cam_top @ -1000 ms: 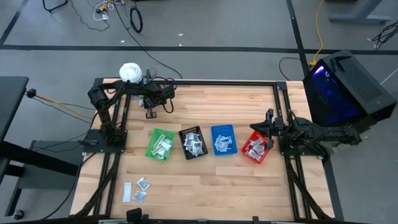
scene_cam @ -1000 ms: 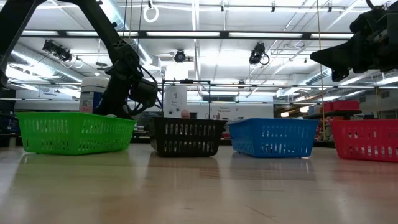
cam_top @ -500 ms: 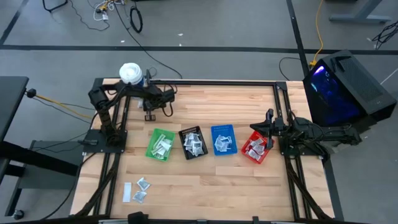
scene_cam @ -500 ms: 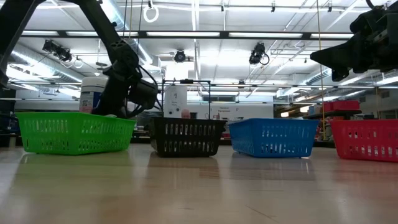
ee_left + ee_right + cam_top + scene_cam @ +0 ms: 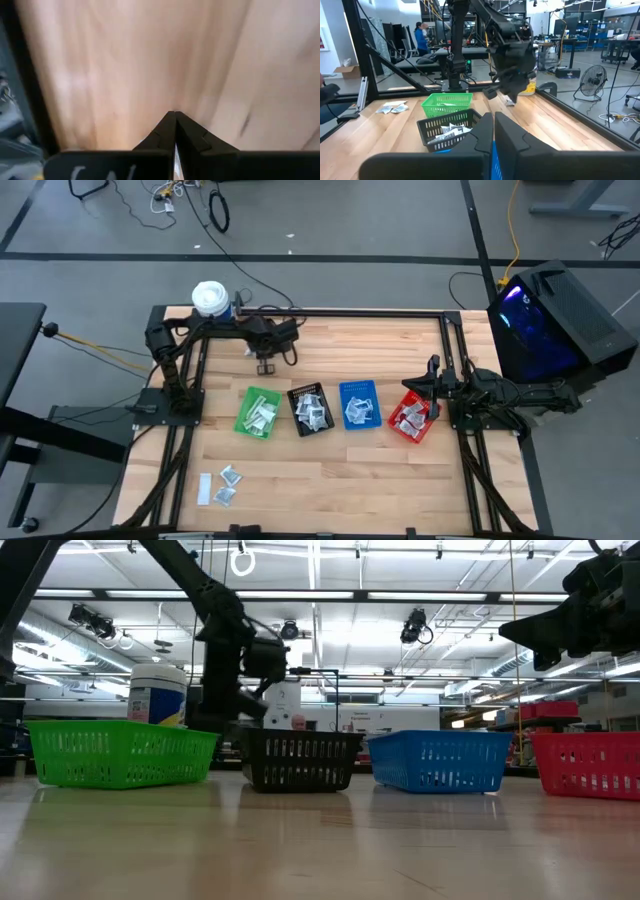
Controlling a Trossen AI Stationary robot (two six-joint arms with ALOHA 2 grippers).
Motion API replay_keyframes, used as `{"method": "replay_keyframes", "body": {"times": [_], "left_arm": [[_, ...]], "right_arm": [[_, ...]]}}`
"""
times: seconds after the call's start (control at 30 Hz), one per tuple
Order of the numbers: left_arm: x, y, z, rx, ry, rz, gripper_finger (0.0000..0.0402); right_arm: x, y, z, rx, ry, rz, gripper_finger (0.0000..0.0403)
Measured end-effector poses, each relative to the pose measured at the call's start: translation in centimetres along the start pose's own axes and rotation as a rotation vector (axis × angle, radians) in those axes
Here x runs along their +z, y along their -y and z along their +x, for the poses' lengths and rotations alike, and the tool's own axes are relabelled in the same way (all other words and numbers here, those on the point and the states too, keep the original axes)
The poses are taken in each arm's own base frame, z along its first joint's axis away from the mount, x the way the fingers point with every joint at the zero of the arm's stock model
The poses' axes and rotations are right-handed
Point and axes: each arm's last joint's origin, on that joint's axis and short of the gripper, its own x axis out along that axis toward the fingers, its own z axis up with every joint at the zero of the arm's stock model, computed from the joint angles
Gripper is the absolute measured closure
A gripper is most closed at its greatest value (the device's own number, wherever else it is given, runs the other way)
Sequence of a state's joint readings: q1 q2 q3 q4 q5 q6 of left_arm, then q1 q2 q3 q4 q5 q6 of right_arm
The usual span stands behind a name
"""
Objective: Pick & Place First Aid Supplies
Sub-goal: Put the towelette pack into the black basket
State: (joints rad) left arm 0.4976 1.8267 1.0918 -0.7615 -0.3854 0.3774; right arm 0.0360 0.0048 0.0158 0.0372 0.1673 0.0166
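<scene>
The left gripper (image 5: pixel 266 367) hangs over the wood just behind the green bin (image 5: pixel 312 409), fingers pressed together with nothing visible between them, so this reads as a travelling moment, not a pick or a drop. The left wrist view shows mostly plank grain beyond the clenched fingertips (image 5: pixel 167 131), the dark table rail at left, and a bit of a white packet close by. Over on the far side of the black bin, past the blue bin (image 5: pixel 359 403), the right gripper (image 5: pixel 433 366) waits above the red bin (image 5: pixel 412 418), likewise clamped tight and, as far as the views show, holding nothing. So where is the work? The four bins, green bin (image 5: pixel 258 412) next to the black bin on one side and blue then red on the other, already carry heaps of first aid supplies (image 5: pixel 312 411), small flat white and silvery sachets piled loosely. A last cluster of loose sachets (image 5: pixel 225 483) lies on the table well in front of the black bin, out beyond the green bin toward the left front corner: a long white strip and a few silvery squares, close together and flat on the wood. My read is that the sorting is nearly done, and the next move calls for the left arm to stay behind the green bin, spread its fingers, and come down flat on one thin packet. The white tub (image 5: pixel 208 297) stands at the back left corner, well behind the black bin.
</scene>
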Motion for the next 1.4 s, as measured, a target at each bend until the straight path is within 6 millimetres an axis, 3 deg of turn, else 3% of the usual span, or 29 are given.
{"method": "replay_keyframes", "body": {"times": [0.27, 0.43, 0.53, 0.77, 1.17, 1.4], "left_arm": [[3.5, -1.7, -4.5, 0.037, 0.194, -0.067, 0.0393], [4.0, -2.8, -7.5, 0.066, 0.253, -0.021, 0.0383], [3.7, -3.1, -8.2, 0.056, 0.253, 0.052, 0.0373], [2.5, -3.3, -7.0, 0.019, 0.163, 0.082, 0.0316], [0.5, -2.6, -4.4, -0.04, 0.029, 0.067, 0.0129], [-0.5, -1.8, -2.9, -0.058, -0.022, 0.231, 0.0066]], "right_arm": [[0.0, 0.0, 0.0, 0.0, 0.0, 0.0, 0.038], [0.0, 0.0, 0.0, 0.0, 0.0, 0.0, 0.038], [0.0, 0.0, 0.0, 0.0, 0.0, 0.0, 0.038], [0.0, 0.0, 0.0, 0.0, 0.0, 0.0, 0.038], [0.0, 0.0, 0.0, 0.0, 0.0, 0.0, 0.038], [0.0, 0.0, 0.0, 0.0, -0.001, 0.0, 0.038]]}}
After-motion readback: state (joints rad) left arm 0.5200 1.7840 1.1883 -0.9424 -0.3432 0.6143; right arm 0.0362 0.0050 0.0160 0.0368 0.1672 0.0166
